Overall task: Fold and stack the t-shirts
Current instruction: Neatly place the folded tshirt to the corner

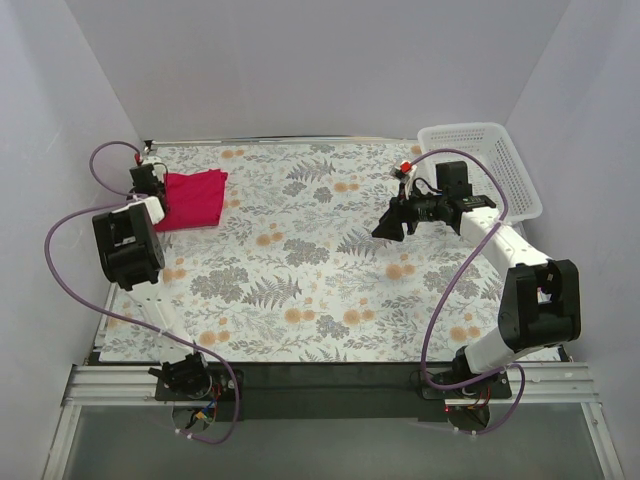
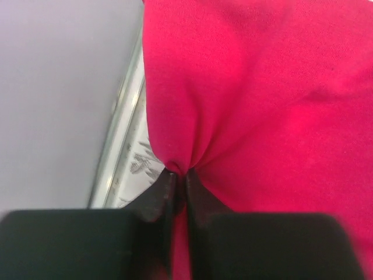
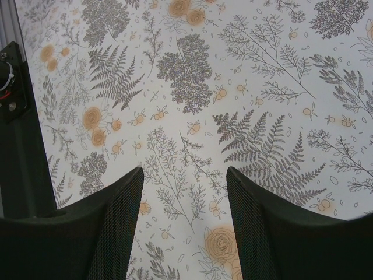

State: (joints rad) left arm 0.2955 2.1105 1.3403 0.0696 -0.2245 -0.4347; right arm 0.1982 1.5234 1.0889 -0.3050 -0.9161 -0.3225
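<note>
The magenta-red t-shirt (image 1: 192, 199) lies folded into a rectangle at the far left of the floral table, close to the left edge. My left gripper (image 1: 152, 186) is at its left side, shut on a pinch of the cloth. In the left wrist view the t-shirt (image 2: 262, 87) fills most of the frame and puckers where the left gripper (image 2: 179, 173) clamps it. My right gripper (image 1: 389, 225) hovers over the right half of the table, far from the shirt. In its own view the right gripper (image 3: 183, 172) stands open with only the tablecloth between its fingers.
A white mesh basket (image 1: 500, 160) stands at the far right corner, with a small red object (image 1: 406, 166) beside its left end. The table's metal left rail (image 2: 119, 128) runs just beside the shirt. White walls enclose the table on three sides.
</note>
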